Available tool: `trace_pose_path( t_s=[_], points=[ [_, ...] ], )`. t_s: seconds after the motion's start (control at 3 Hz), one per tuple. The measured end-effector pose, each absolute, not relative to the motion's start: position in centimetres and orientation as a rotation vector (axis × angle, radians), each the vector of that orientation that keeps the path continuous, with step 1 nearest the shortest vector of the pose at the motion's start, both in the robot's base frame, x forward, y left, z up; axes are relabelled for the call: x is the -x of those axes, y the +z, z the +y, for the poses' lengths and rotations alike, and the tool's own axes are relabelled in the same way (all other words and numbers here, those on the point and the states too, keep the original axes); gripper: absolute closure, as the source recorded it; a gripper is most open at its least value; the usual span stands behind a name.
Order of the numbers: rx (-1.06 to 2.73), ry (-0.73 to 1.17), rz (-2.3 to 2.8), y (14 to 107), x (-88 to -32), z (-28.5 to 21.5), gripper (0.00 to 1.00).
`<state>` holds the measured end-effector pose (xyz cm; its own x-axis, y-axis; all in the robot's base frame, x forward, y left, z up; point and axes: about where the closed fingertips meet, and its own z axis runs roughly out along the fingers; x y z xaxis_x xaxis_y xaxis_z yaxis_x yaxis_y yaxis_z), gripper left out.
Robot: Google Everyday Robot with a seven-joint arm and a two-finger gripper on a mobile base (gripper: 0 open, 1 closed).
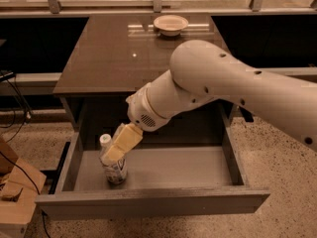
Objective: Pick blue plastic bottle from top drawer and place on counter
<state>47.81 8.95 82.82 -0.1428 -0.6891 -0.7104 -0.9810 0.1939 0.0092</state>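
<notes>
The blue plastic bottle (115,171) stands upright at the front left of the open top drawer (153,202), its white cap (105,139) showing. My gripper (112,156), tan, reaches down from the big white arm (208,88) and overlaps the bottle's neck and upper body, just right of the cap. The bottle's base rests on the drawer floor. The glossy dark counter (114,58) lies above and behind the drawer.
A pale round bowl (170,24) sits at the counter's far edge. A tan box (15,197) and dark cables (15,113) are on the floor to the drawer's left. Railing posts stand behind the counter. The white arm spans the drawer's right half.
</notes>
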Motion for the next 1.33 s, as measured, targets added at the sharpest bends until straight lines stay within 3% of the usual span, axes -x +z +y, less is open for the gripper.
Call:
trace_pose_path(
  t_s=[0.67, 1.33],
  points=[
    [1.587, 0.809, 1.868, 79.5, -46.2, 15.3, 0.00],
    [1.504, 0.851, 1.945, 75.1, -46.7, 15.3, 0.00]
  ],
)
